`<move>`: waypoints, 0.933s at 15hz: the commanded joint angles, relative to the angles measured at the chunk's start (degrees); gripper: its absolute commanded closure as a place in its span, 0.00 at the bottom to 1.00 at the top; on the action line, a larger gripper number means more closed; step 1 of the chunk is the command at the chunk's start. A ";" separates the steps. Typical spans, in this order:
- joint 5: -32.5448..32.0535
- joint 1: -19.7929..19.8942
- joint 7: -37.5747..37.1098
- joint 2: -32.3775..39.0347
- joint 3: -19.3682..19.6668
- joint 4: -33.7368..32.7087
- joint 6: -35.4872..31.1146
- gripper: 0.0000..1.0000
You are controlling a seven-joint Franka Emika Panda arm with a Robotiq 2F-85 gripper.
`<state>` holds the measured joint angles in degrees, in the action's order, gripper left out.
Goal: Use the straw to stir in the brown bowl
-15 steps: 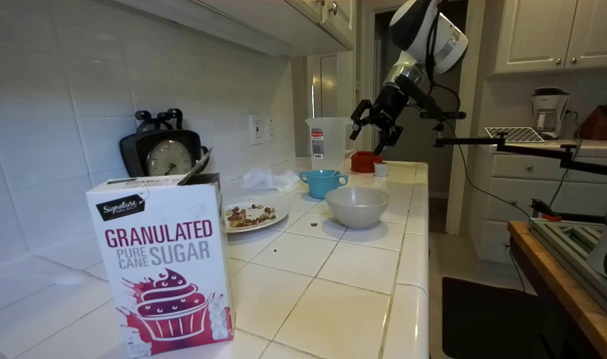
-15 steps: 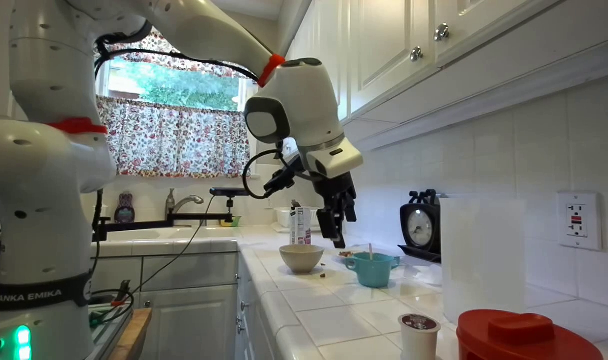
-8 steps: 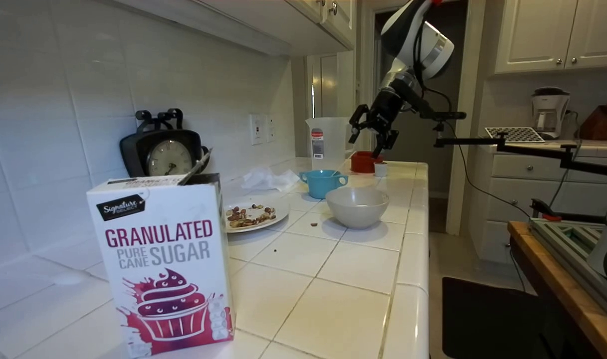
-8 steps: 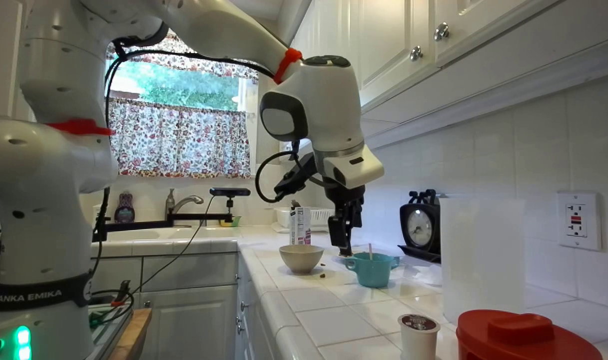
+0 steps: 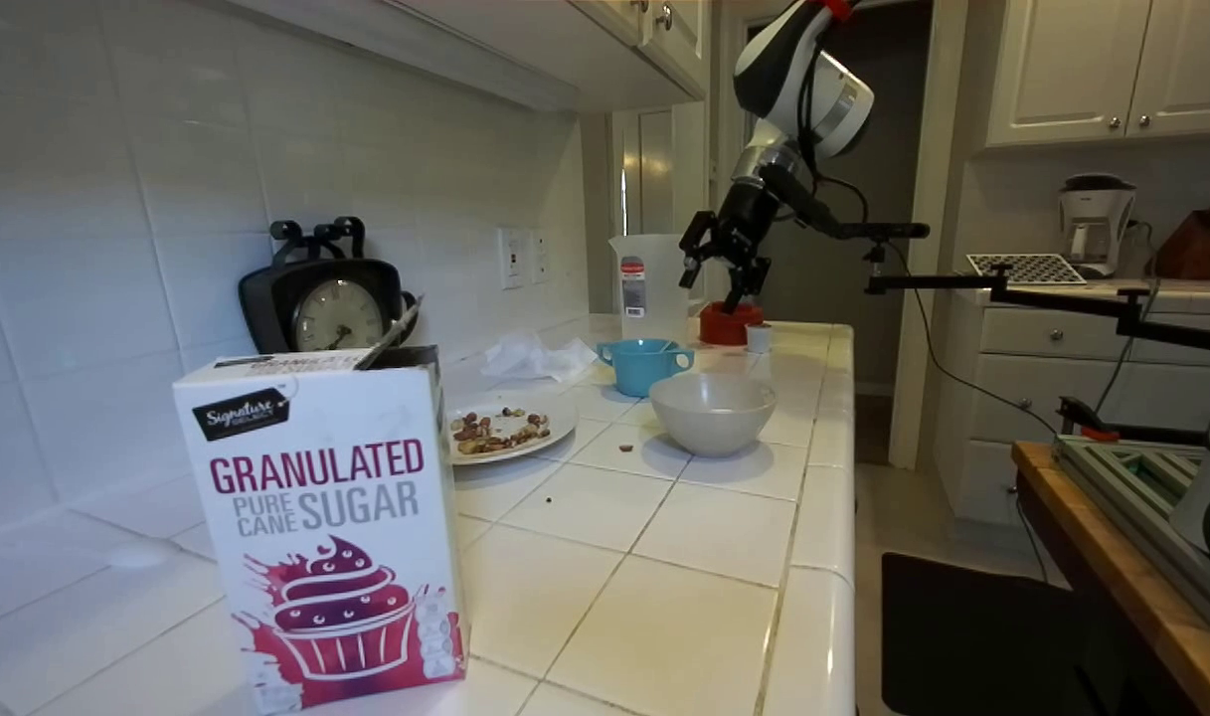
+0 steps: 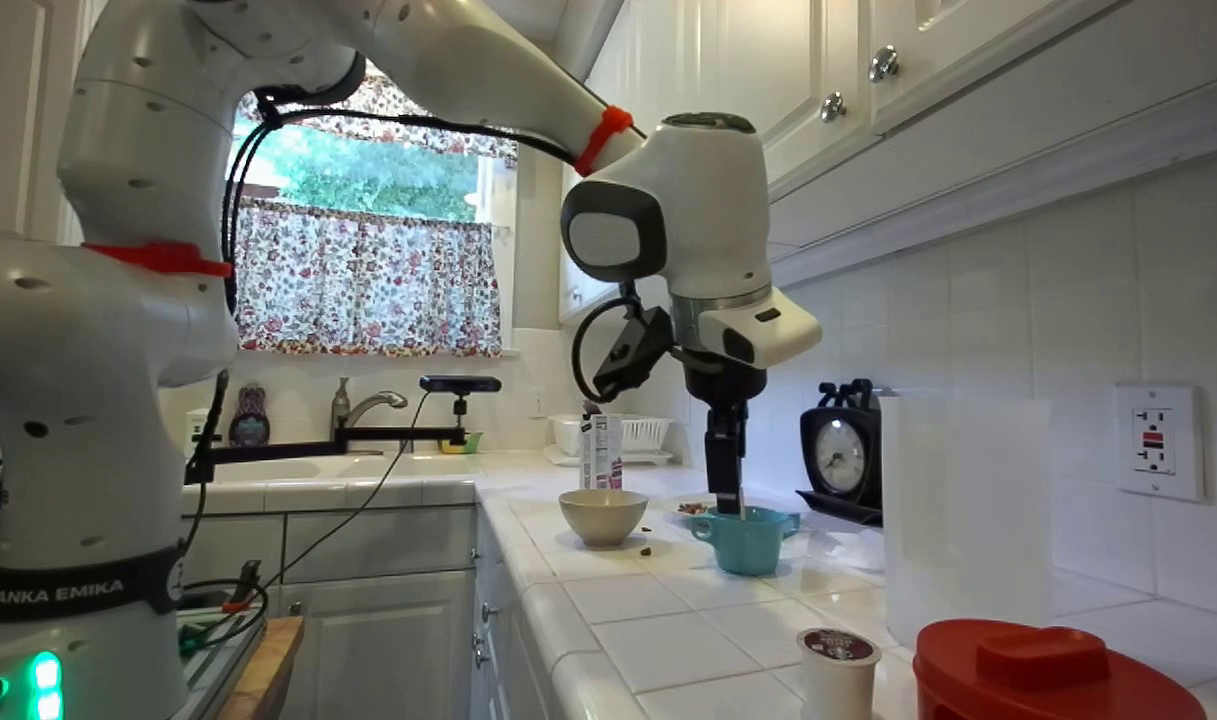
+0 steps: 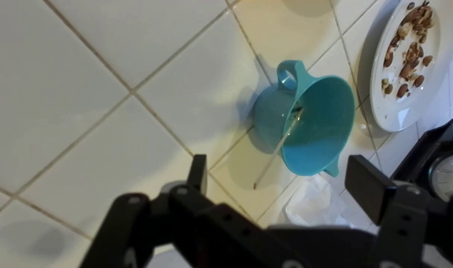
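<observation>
Tiled counter [image 5: 614,617] with pale bowl [image 5: 712,423] and nut plate [image 7: 433,85] near blue cup [image 7: 273,113], gripper [image 7: 284,178] jaws wide apart.

White robot arm [image 6: 713,215], claw [image 6: 729,506] pointing down near a blue cup [image 6: 748,548], straw [image 6: 743,511] inside, pale bowl [image 6: 603,520] nearby

The window [image 6: 388,175] glows (soft shadows cross the tiles [image 7: 207,82])
</observation>
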<state>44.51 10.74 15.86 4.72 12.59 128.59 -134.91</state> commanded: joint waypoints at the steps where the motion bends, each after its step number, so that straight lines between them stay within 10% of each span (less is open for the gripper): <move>1: -2.00 0.87 2.65 1.61 -0.89 -2.36 0.85 0.09; 4: -2.53 1.02 4.07 2.12 -1.15 -3.14 0.91 0.16; 10: -1.76 1.29 5.73 2.59 -1.32 -3.26 0.71 0.65; 14: -1.32 1.27 6.21 2.97 -1.60 -3.20 0.83 0.68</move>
<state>42.96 10.87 20.12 6.83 11.98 126.39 -134.93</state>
